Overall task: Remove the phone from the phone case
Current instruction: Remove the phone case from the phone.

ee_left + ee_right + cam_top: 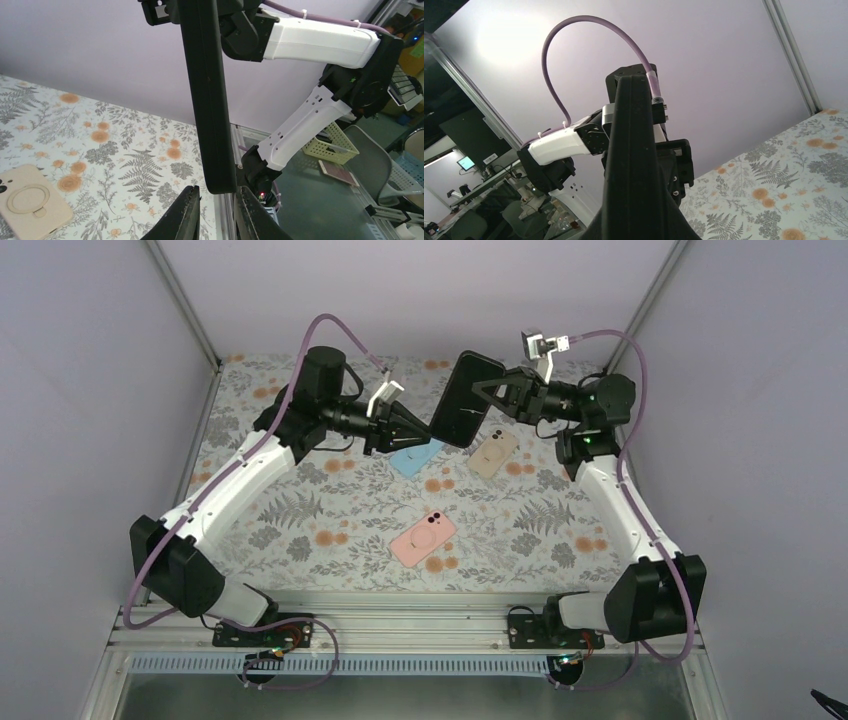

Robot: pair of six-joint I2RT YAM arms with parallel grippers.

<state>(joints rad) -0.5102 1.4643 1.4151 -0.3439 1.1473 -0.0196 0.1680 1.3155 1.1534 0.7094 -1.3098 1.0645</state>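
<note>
While it is held above the tabletop (330,510), the black phone (465,400) sits clamped in the right hand (500,395)
Left hand (425,432) brackets its lower end, fingers (190,212) close on both sides, gripping or not I cannot tell; pink case (424,538), beige case (493,452) and blue case (410,462) lie below

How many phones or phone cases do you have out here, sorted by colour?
Black: 1, the black cased phone held up in the air
Light blue: 1, the light blue phone case, partly hidden
Beige: 1, the beige phone case
Pink: 1, the pink phone case
Total: 4
</note>
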